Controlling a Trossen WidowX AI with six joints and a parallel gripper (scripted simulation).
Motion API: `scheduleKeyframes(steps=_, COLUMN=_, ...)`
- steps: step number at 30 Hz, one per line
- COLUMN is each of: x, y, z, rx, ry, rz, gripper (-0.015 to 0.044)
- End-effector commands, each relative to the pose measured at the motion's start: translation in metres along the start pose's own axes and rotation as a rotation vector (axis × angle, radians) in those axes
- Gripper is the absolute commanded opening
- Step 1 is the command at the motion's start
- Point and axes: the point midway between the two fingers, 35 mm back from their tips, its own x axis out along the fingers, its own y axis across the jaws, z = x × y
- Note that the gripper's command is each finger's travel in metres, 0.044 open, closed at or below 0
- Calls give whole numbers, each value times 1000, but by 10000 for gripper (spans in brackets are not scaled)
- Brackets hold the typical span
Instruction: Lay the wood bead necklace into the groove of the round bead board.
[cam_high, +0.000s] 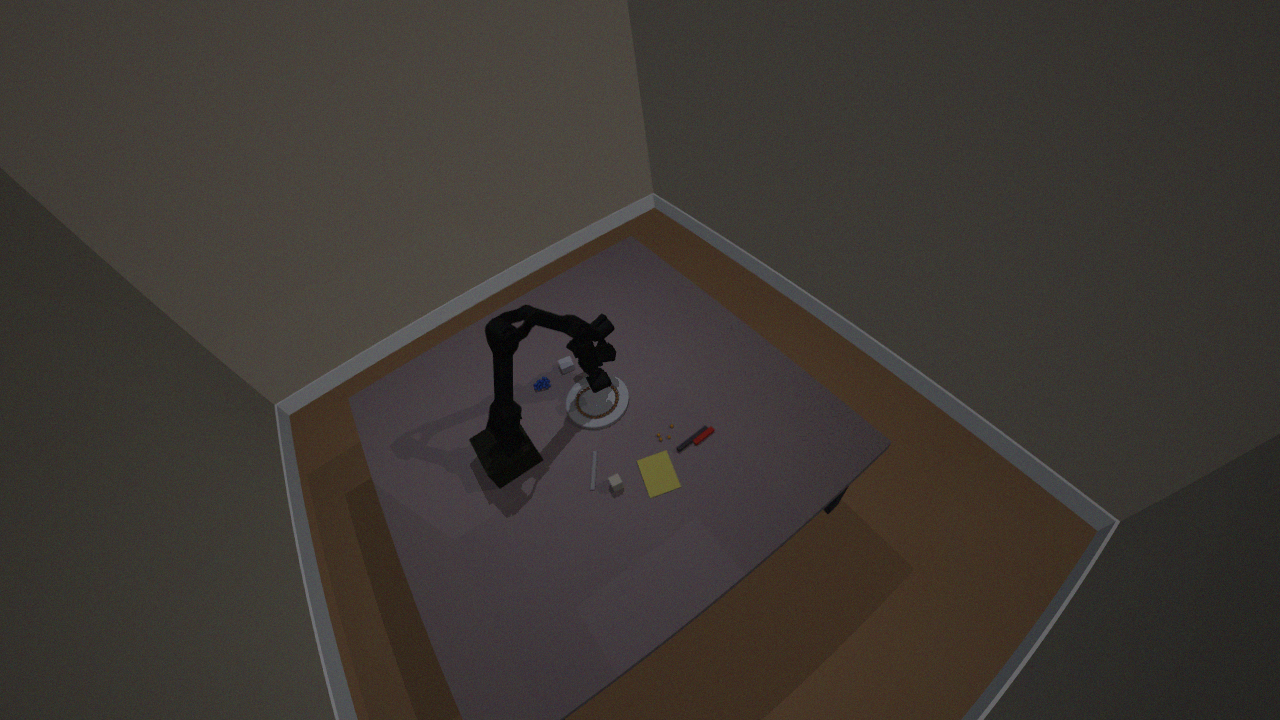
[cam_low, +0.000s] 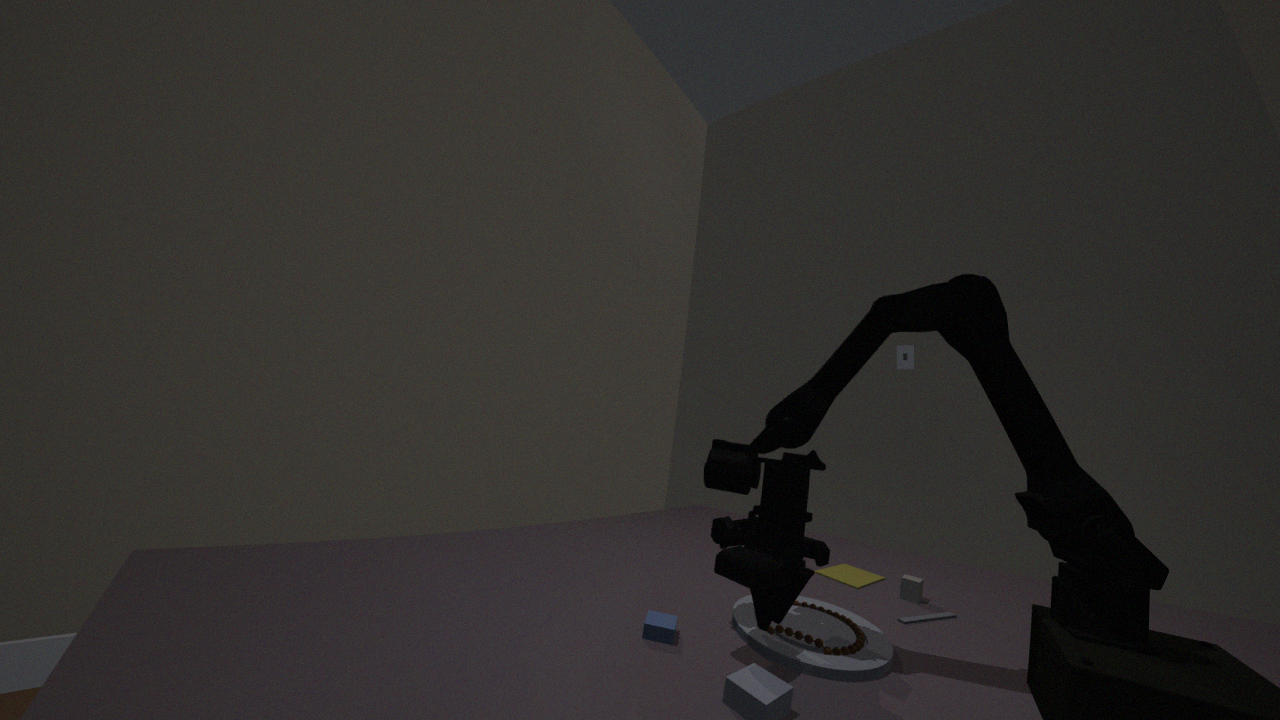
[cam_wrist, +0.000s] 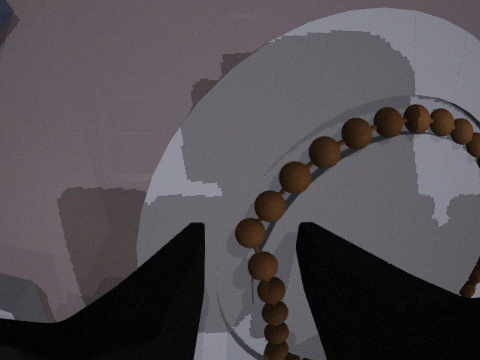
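Observation:
The round white bead board (cam_high: 619, 407) (cam_low: 832, 666) (cam_wrist: 374, 60) lies on the table in front of the arm. The wood bead necklace (cam_high: 582, 409) (cam_low: 819, 638) (cam_wrist: 324, 152) lies as a ring of brown beads along the board's groove. My gripper (cam_high: 597, 383) (cam_low: 767, 619) (cam_wrist: 251, 236) points straight down at the board's near-left edge. Its fingers stand apart on either side of the bead strand, with a gap on both sides. The gripper is open; the beads rest on the board.
A blue block (cam_high: 541, 384) (cam_low: 660, 626) and a white block (cam_high: 565, 364) (cam_low: 756, 689) lie beside the board. A yellow pad (cam_high: 658, 473) (cam_low: 850, 575), small white cube (cam_high: 615, 484) (cam_low: 911, 587), white strip (cam_high: 593, 470) (cam_low: 926, 617), red-black tool (cam_high: 696, 437) and loose orange beads (cam_high: 664, 435) lie further out.

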Motion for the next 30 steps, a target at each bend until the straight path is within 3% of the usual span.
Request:
scheduleKeyframes(steps=1, x=0, y=0, z=0, rx=0, ry=0, rz=0, gripper=236)
scheduleKeyframes(steps=9, x=-2, y=0, z=0, rx=1, ry=2, rz=-1, gripper=440)
scheduleKeyframes(steps=27, x=-6, y=0, z=0, rx=6, ry=3, rz=-1, gripper=440)
scheduleKeyframes(steps=30, x=-18, y=-2, z=-4, rx=-136, ry=3, rz=-1, gripper=361)
